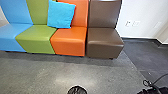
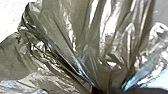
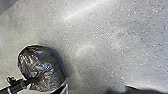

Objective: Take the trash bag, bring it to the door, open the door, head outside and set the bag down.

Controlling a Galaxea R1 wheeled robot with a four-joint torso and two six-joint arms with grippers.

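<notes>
Centrally, L gripper (image 3: 31,80) is closed on the gathered neck of the trash bag (image 3: 46,66), w/ the dark film bunched at the grip. In the L wrist view, folds of the same film fan out from the pinch, w/ bright streaks & a few bluish glints. R gripper (image 1: 150,90), at the near R corner of the head view: can't tell how far open, nor whether it has hold of anything; a thin cable (image 1: 160,78) & a small dark ring (image 1: 146,83) show beside it. Bag body: rounded, shiny, approx. black, below the neck; its top also shows at the near edge of the head view, in front of the robot. Whether its base touches the floor (image 1: 37,72) can't be told. Floor: grey, speckled, w/ a pale reflection; a darker section (image 1: 147,56) adjoins on the R. Beyond the bag, 4 padded seats stand in a row, L to R: blue seat (image 1: 12,37), green seat (image 1: 36,37), orange seat (image 1: 68,40), brown seat (image 1: 105,43). 1 turquoise cushion (image 1: 60,14) leans, slightly tilted, against the green & orange backrests. Bkgd., R of the row: white wall (image 1: 142,12) w/ outlet plates (image 1: 135,23) & dark baseboard (image 1: 142,39) along its foot
</notes>
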